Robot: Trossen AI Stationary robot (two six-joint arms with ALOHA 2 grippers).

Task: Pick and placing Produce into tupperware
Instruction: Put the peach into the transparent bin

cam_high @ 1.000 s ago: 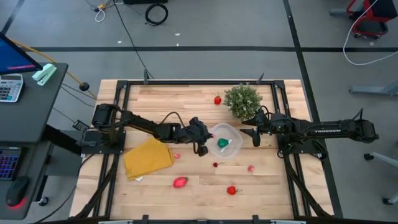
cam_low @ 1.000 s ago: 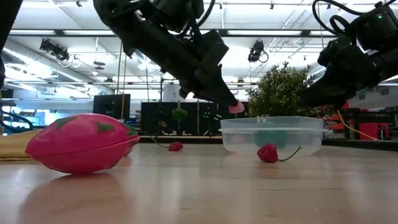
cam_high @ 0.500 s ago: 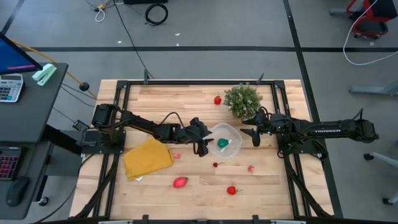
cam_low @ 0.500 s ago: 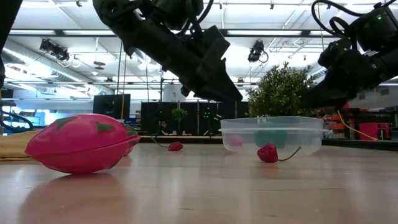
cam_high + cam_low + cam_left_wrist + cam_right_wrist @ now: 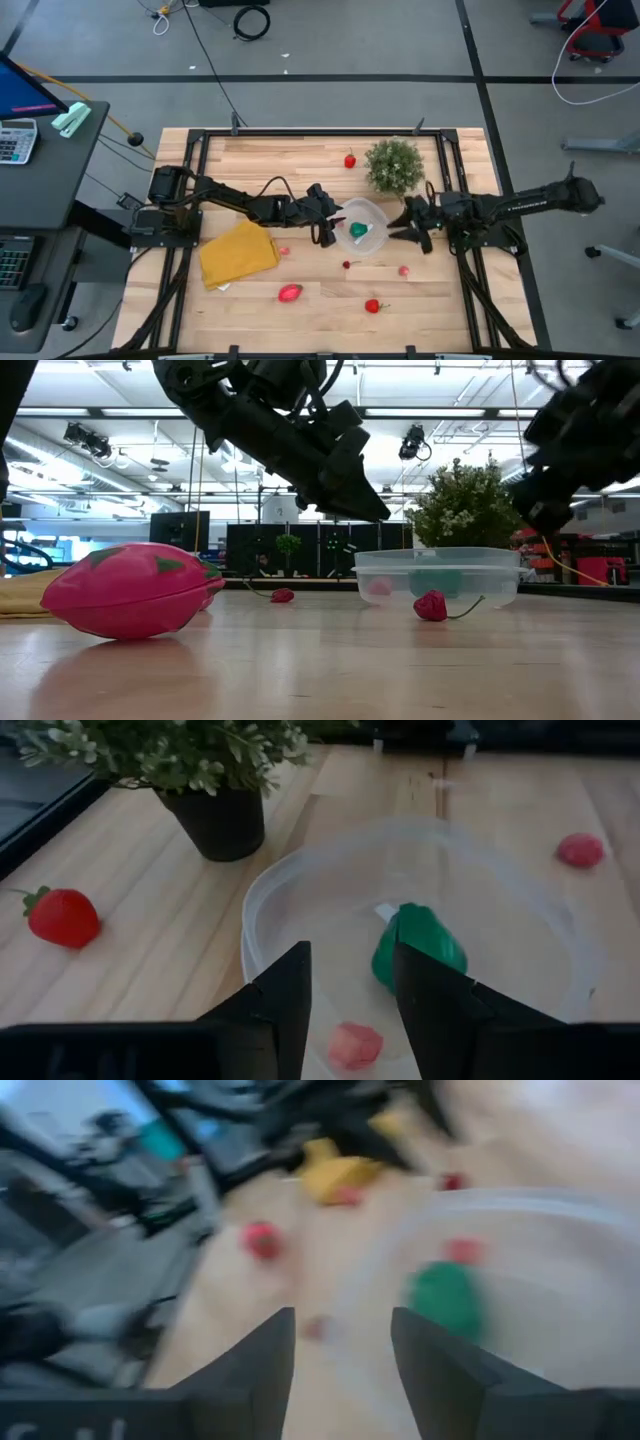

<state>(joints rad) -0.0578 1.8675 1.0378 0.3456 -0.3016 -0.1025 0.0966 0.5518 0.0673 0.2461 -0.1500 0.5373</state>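
Note:
The tupperware (image 5: 384, 214) is a round clear container standing mid-table, just in front of the plant. Inside it lie a green piece (image 5: 420, 945) and a small pink piece (image 5: 355, 1045). My left gripper (image 5: 330, 228) hovers at the container's left rim, open and empty, its tips (image 5: 350, 990) above the pink piece. My right gripper (image 5: 413, 228) hangs at the container's right side, open and empty (image 5: 345, 1360). More produce lies on the wood: a strawberry (image 5: 350, 160), a stemmed red piece (image 5: 347, 264), a pink one (image 5: 404, 270), a red one (image 5: 372, 306) and a large pink-red fruit (image 5: 290, 293).
The bushy potted plant (image 5: 392, 165) stands close behind the container, toward the far edge. A folded yellow cloth (image 5: 238, 252) lies under my left arm on the table's left. A small pink piece (image 5: 284, 251) sits beside the cloth. Bare wood stretches along the near edge.
My left gripper let go of the small pink piece it carried above the container's left rim; the piece dropped in and now lies on the bottom. My right arm swung a little toward the near edge and turned, its wrist view blurred by the motion.

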